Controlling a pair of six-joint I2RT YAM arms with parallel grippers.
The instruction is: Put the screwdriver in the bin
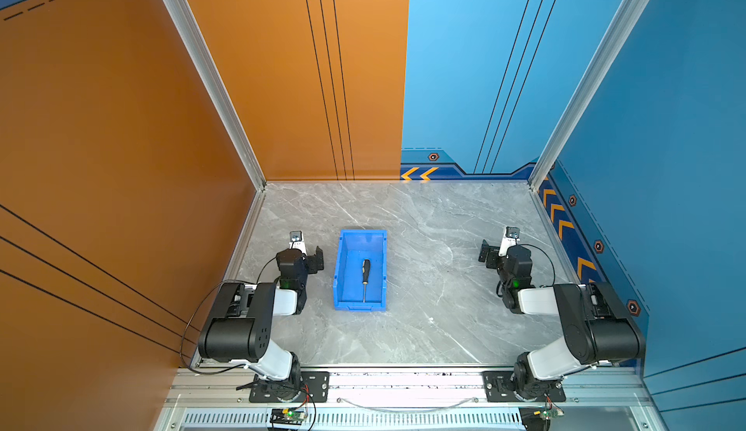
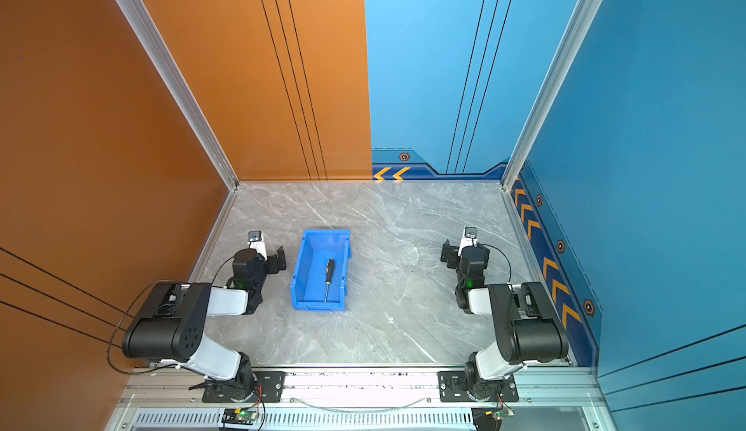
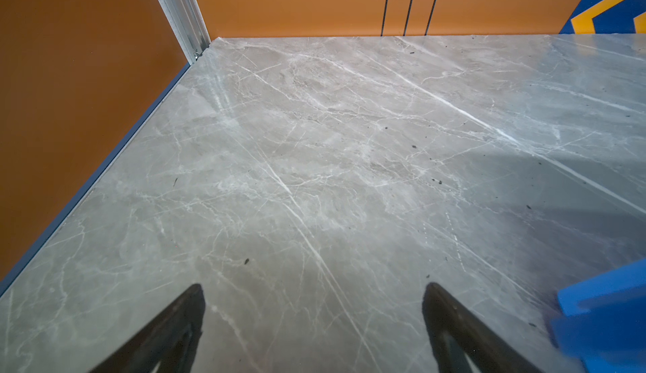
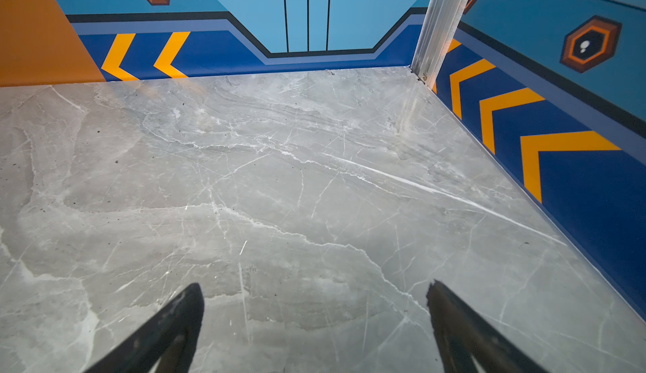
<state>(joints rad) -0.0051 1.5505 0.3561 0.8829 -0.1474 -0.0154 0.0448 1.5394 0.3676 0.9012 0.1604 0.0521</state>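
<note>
**Lying in the bin: one screwdriver, both arms standing clear**

**Screwdriver** (image 1: pixel 365 277). Lies flat on the floor of the bin (image 1: pixel 340 271), roughly along its length. The black handle is toward the bin's far end and the thin silver shaft points at its near end. Both top views show it the same way. Nothing touches it.

**Left fingers** (image 3: pixel 188 308). Spread wide and holding nothing. They hang over the surface just beside the bin's left wall. A blue corner of the bin shows at the edge of the left wrist view.

**Right fingers** (image 4: pixel 185 308). Also spread wide and holding nothing. They are well apart from the bin, on its right side.

**Step in hand.** Judged to be the last one: the tool is inside the walls and unheld, so the placing looks complete.

**Next move.** It calls for little beyond keeping both arms off the bin. The left arm is the nearer of the two, so it should draw away from the left wall rather than across it, or it may nudge the bin.

**Surface** (image 1: pixel 444 227). Grey with pale marble veining and a few small dark specks. It carries the bin and nothing else that can be made out.

**Room.**
- An orange wall (image 1: pixel 121 126) stands to the bin's left and runs partly behind it.
- A blue wall (image 1: pixel 666 126) stands behind the bin and to its right.
- The blue wall has a dark band of yellow chevrons (image 1: pixel 420 173) at its foot.
- Aluminium posts mark the far corners.
</note>
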